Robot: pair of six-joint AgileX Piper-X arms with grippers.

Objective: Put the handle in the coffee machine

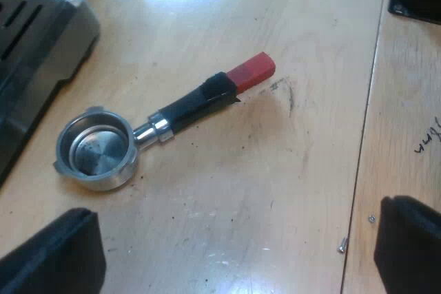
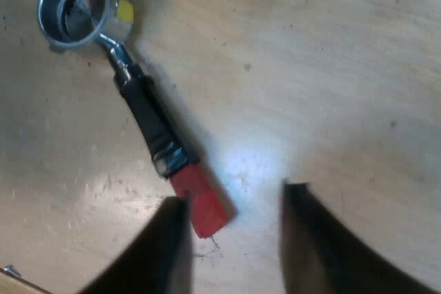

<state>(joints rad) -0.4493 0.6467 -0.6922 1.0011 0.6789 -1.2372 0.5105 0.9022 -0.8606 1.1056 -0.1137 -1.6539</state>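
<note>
Holding nothing on either side. Left gripper (image 1: pixel 234 249) spread wide above the table (image 1: pixel 227 197), looking down on the holder (image 1: pixel 165 118). Right gripper (image 2: pixel 234 197) likewise spread, still well above and short of the red end (image 2: pixel 200 204), with that end only lined up with the gap in its view. Holder loose and flat on the wood, cup mouth up, near the machine (image 1: pixel 38 25) but apart from it, so not yet locked in.

Judged risks from here:
- Closing off-centre: likely to nip only the red tip, leaving the metal cup to droop or swing on the lift.
- Brushing the handle with a finger: enough to spin the holder away.
- Gripping so far from the cup: harder to line up under the machine's front — possible tilted entry and a jam.
</note>
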